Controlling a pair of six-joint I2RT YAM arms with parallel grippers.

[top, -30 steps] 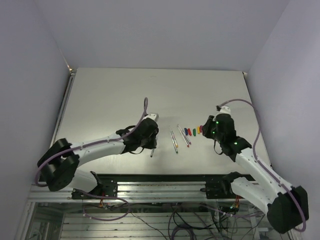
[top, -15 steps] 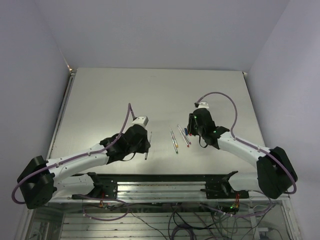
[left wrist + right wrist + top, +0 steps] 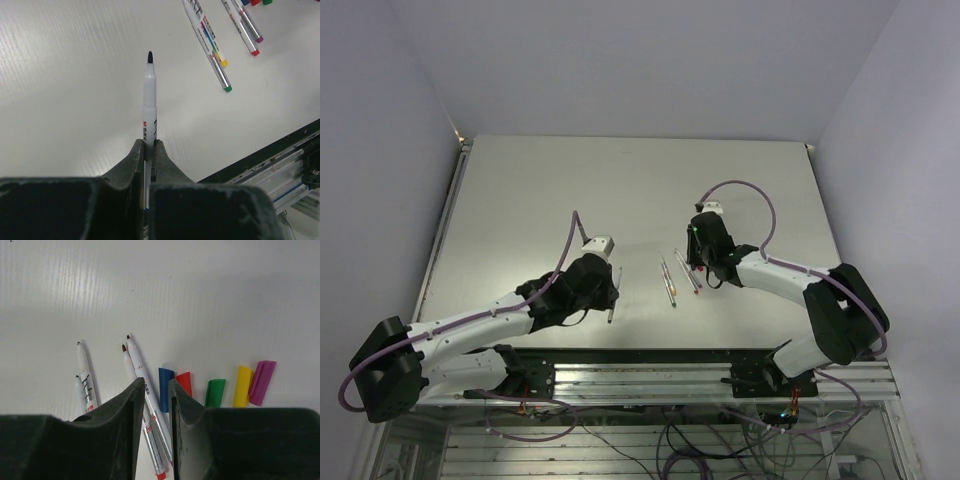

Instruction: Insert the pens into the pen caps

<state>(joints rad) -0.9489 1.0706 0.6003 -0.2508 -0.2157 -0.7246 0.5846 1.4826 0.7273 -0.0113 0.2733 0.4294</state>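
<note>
My left gripper [image 3: 148,145] is shut on a white pen [image 3: 149,97] whose dark blue tip points away from it, held above the table; in the top view this pen [image 3: 615,292] hangs left of centre. Two pens [image 3: 137,362] and two more pens [image 3: 84,371] lie on the table. The pen caps lie in a row: blue [image 3: 165,381], red [image 3: 184,382], green [image 3: 215,392], yellow [image 3: 243,386], magenta [image 3: 262,382]. My right gripper [image 3: 156,383] hovers with its jaws a little apart; the blue cap and two pens' barrels show in the gap, nothing gripped.
The table's near edge with a black metal rail [image 3: 280,150] runs close behind the held pen. In the top view the loose pens [image 3: 670,282] lie between both grippers, and my right arm [image 3: 770,272] covers the caps.
My right gripper has swung left from beside the caps to over the blue cap and the nearest pens. My left arm has drawn back and left, still holding its pen.
</note>
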